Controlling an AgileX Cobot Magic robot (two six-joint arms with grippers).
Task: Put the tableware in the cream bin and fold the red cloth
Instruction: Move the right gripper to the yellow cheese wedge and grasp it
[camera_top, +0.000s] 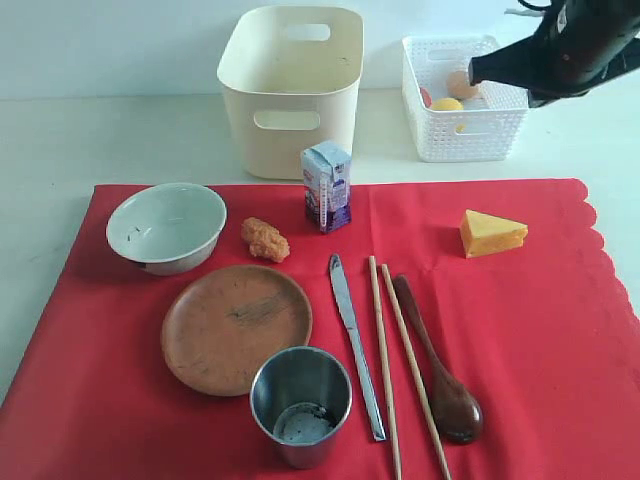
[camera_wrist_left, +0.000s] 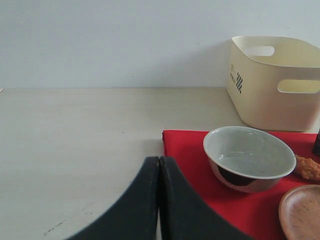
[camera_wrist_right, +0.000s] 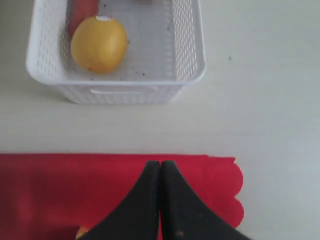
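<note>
Your left hand and right hand are both closed and empty. The round steel cup stands at the bright red fabric cloth's edge opposite the tall cream plastic bin. It is likely light and slippery, so pinch its rim.

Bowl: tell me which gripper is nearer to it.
Left. The left gripper is held level well short of the cloth corner by the bowl; the right gripper is far across, over the cloth's scalloped corner near the basket.
</note>
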